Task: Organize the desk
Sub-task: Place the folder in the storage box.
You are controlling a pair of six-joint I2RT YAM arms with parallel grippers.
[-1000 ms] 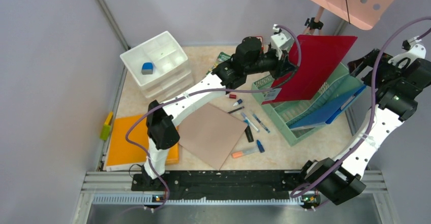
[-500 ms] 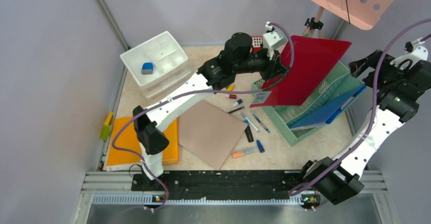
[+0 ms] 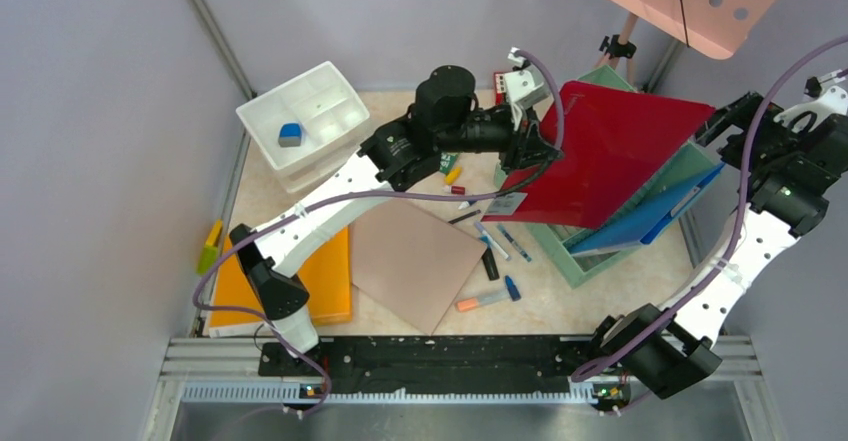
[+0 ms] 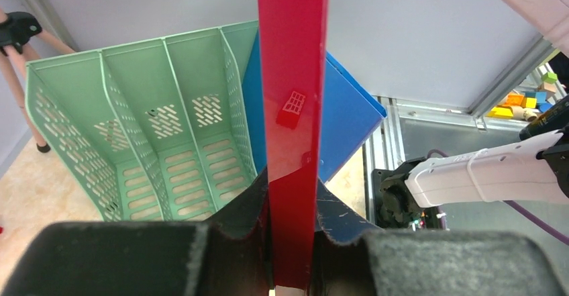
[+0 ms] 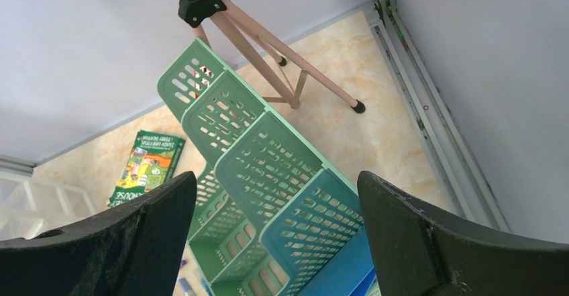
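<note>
Left tool (image 4: 293, 205): we see it clamped on one edge of the red folder (image 3: 612, 151).
Red folder: in the air, tilted, over the green file rack (image 4: 154, 121).
Green file rack: right rear of the tabletop (image 3: 610, 286), with a blue folder (image 3: 650, 219) beside its empty slots.
Right tool (image 5: 276, 182): fingers spread wide, holding nothing, above the rack.
Tabletop: beige marble under both arms; it also carries a white drawer unit (image 3: 310, 126), brown sheet (image 3: 415, 261), orange folder (image 3: 240, 281) and loose pens (image 3: 495, 241).
</note>
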